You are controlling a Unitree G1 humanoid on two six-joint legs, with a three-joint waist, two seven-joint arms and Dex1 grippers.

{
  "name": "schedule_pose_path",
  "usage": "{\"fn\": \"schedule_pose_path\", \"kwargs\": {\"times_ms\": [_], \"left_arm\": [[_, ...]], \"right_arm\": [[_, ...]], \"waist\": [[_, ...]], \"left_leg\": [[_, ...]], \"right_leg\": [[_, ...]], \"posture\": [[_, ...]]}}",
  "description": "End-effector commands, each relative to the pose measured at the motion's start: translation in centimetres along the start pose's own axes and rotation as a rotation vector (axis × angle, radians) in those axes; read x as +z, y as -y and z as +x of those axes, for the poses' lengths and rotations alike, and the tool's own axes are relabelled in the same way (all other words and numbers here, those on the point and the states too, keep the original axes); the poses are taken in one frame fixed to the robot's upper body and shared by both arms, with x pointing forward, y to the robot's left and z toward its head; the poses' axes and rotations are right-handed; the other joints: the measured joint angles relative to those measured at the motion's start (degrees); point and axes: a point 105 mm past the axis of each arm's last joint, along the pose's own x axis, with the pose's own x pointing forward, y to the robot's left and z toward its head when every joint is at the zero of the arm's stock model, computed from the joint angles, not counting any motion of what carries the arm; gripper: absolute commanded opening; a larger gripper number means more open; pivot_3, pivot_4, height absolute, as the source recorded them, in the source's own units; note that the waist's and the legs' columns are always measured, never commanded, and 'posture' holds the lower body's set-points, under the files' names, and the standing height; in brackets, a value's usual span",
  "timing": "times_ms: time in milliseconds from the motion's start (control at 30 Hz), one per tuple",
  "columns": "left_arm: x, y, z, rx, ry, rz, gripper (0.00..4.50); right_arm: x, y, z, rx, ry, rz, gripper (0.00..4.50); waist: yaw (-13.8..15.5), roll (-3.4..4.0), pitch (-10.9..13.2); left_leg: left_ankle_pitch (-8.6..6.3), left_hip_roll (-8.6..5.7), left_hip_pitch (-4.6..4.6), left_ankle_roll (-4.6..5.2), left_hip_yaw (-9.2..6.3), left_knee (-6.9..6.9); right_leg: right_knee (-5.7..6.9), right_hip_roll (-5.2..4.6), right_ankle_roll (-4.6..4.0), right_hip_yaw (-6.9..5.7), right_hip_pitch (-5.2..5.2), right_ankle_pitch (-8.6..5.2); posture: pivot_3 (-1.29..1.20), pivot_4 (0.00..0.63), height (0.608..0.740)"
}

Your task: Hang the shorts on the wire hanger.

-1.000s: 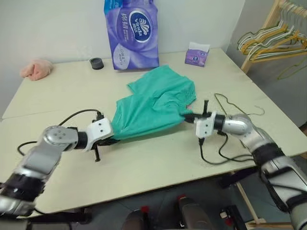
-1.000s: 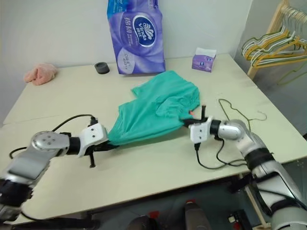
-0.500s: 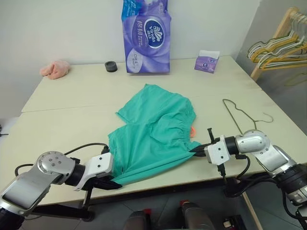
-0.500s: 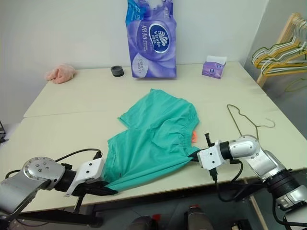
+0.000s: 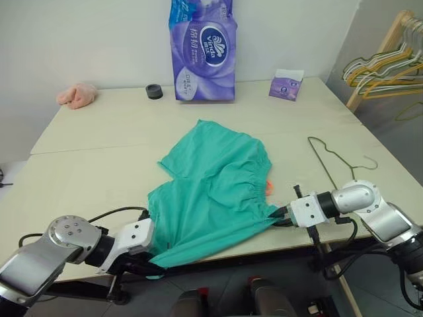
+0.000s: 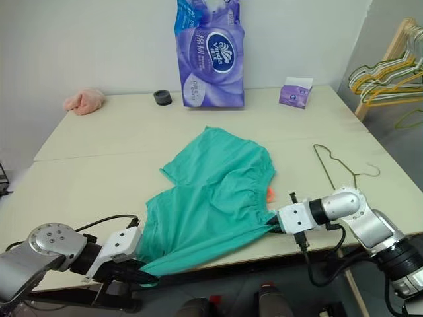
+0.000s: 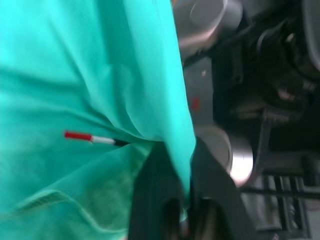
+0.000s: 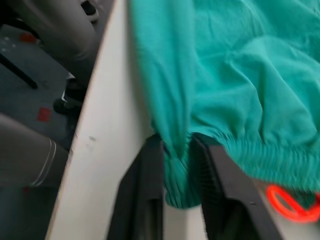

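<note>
My left gripper (image 7: 181, 200) sits at the near edge of the table (image 5: 92, 139), its two black fingers (image 7: 152, 190) set on either side of a fold of the shorts (image 5: 215, 188); the wrist view shows teal fabric running down between them, so I read this as a pinch on the near left corner of the garment, though the view is close and blurred and I cannot tell how firmly the fold is held. My right gripper (image 8: 177, 185) is at the near right of the shorts, at the table edge, with the gathered elastic waistband bunched between its fingers (image 8: 145, 190); the jaws stand narrowly apart with cloth filling the gap. A small loop of orange cord (image 8: 295, 202) lies just beside the right finger on the table surface. The shorts lie spread flat across the middle of the table, one leg reaching away toward the far side, the near hem drawn to the front edge between my two grippers. The wire hanger (image 5: 334, 158) lies flat on the table to the right of the shorts, apart from them, hook toward the right edge. At the far side stand a purple tissue pack (image 5: 203, 49), a small purple box (image 5: 285, 86), a black round object (image 5: 154, 91) and a pink cloth (image 5: 77, 95). Bunched hangers (image 5: 386, 63) hang on a rack beyond the table's right corner.
</note>
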Motion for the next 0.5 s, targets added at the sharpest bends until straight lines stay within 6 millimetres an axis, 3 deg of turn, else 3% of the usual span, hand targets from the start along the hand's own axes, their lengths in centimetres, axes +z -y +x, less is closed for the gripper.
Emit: {"fn": "schedule_pose_path", "kwargs": {"times_ms": [33,233,300,433,500], "left_arm": [[1.0,0.1,-0.5,-0.005,0.019,0.032,1.82],[3.9,0.6,-0.9,-0.043,0.212,0.011,3.58],[5.1,0.4,-1.2,-0.033,0.276,0.029,4.19],[7.8,-1.3,-2.2,0.064,0.411,0.074,4.19],[9.3,-2.0,-2.6,0.110,0.475,0.117,4.19]], "right_arm": [[2.0,0.4,-1.1,-0.004,0.040,0.030,2.40],[4.5,0.1,-2.7,-0.049,0.179,0.227,4.41],[4.8,1.3,-3.7,-0.158,0.236,0.314,4.50],[3.1,4.2,-6.3,-0.463,0.254,0.442,4.50],[1.2,5.6,-8.3,-0.689,0.195,0.477,4.50]], "waist": [[-0.04,0.01,0.01],[0.10,-0.02,0.02],[0.11,-0.04,0.03],[0.28,-0.04,0.02],[0.36,-0.06,0.02]], "left_leg": [[0.00,0.00,0.00,0.00,0.02,0.00],[-0.02,0.03,-0.01,0.01,-0.04,0.00],[-0.02,0.03,-0.01,0.01,-0.05,0.00],[-0.02,0.03,-0.01,0.00,-0.05,0.01],[-0.02,0.01,-0.01,0.00,-0.03,0.01]], "right_leg": [[0.00,0.00,0.06,0.01,0.00,-0.04],[-0.01,-0.07,0.15,0.00,0.01,-0.11],[-0.02,-0.07,0.19,-0.01,0.01,-0.13],[-0.03,-0.06,0.16,-0.01,0.04,-0.12],[-0.04,-0.06,0.14,0.02,0.04,-0.10]], "posture": [[-0.14,0.086,0.740],[-0.15,0.090,0.740],[-0.15,0.093,0.740],[-0.16,0.094,0.740],[-0.18,0.096,0.740]]}}
